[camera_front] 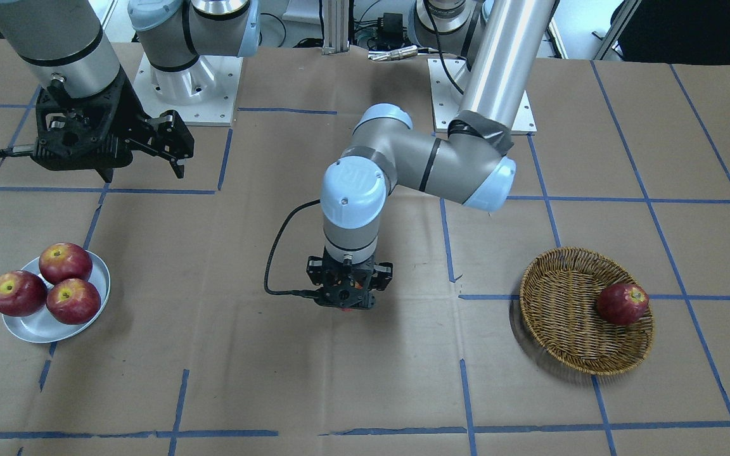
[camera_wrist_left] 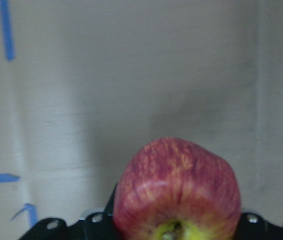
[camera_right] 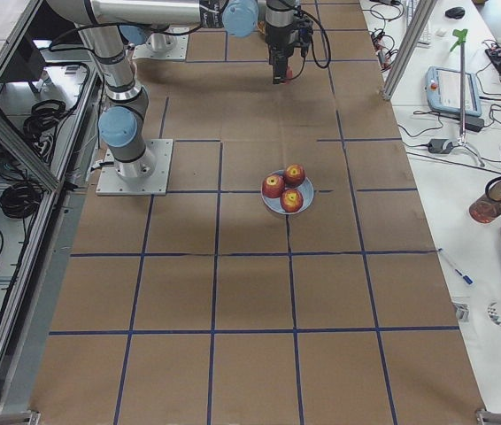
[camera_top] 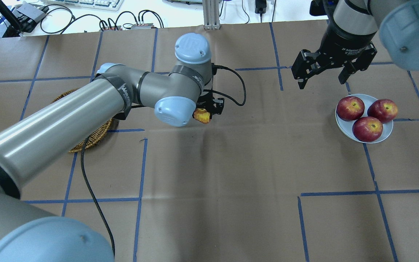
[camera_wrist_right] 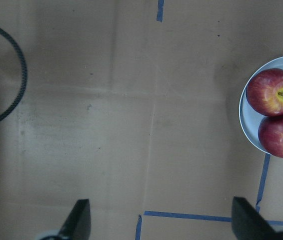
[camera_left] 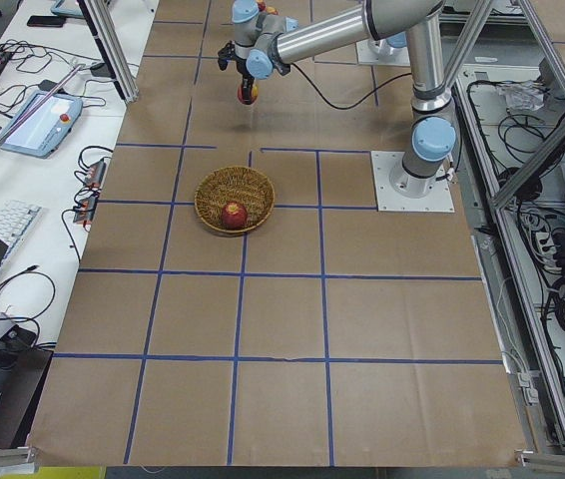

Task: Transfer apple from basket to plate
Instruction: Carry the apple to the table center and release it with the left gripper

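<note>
Overhead exterior view: my left gripper (camera_front: 347, 296) holds the apple (camera_wrist_left: 176, 192) clamped, lifted but well apart from the plate (camera_top: 343, 125); right gripper (camera_top: 321, 82) gapes near the plate. Carrying and release remain.

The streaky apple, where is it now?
In the front-facing view the apple is mid-table, clamped in the left gripper, between the basket on the view's right and the plate on its left.
</note>
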Motion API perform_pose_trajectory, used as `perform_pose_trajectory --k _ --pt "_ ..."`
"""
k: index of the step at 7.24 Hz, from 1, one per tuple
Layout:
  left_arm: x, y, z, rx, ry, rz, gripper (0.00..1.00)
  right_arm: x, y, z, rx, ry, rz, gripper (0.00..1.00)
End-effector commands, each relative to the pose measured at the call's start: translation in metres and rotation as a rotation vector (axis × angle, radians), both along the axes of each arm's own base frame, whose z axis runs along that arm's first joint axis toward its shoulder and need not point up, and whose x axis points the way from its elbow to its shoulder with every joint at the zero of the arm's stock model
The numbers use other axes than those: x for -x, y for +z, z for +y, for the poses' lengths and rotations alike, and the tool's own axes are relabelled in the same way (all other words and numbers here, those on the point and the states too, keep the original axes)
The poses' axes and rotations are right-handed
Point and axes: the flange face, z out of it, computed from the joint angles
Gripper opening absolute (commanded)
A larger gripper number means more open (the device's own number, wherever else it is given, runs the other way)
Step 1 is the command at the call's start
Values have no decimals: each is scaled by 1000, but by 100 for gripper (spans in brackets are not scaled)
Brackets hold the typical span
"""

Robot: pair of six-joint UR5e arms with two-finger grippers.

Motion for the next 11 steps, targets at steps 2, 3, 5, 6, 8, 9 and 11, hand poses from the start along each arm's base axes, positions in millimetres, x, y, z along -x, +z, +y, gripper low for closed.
perform_pose_trajectory --k 2,3,5,6,8,9,11 --pt "24 -24 10 -25 -2 -6 58 0 0 0 0 0 -1 100" --pt "25 -28 10 -33 1 -5 63 0 0 0 0 0 1 100" --pt "25 -28 10 -33 0 -3 80 0 0 0 0 0 1 100" --pt "25 -28 10 -37 0 1 99 0 0 0 0 0 1 100" --pt "24 13 4 15 -11 16 99 0 0 0 0 0 1 100" --pt "10 63 8 69 1 33 99 0 -1 0 0 0 1 100" --pt "-51 112 8 46 -29 12 99 0 -1 0 -3 -2 1 100"
